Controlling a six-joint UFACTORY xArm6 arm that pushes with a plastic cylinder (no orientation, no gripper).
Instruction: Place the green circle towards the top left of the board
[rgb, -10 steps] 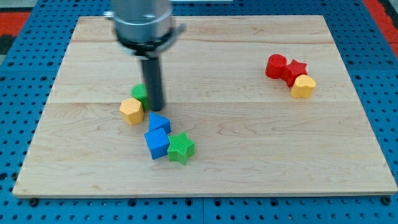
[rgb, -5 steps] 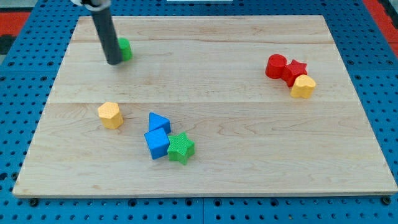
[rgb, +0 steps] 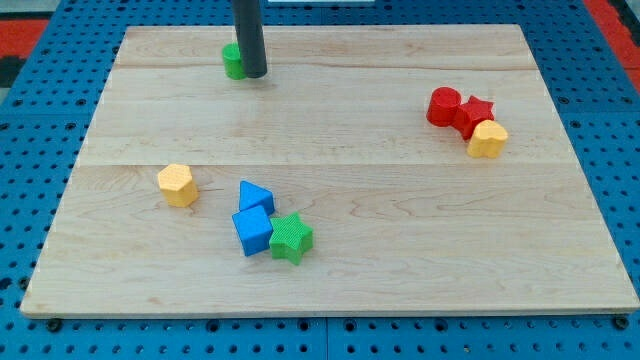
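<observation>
My tip (rgb: 253, 75), the dark rod's end, sits against the right side of the small green circle block (rgb: 232, 62), seemingly touching, near the top left of the pale wooden table (rgb: 400, 250). No pincer shows.

Pale wooden board (rgb: 330, 290) of lengthwise planks filling most of the frame; blue perforated surface (rgb: 40, 330) with rows of small holes around it at left, right and bottom; red patches in the upper left (rgb: 20, 35) and upper right corners; even, soft light
</observation>
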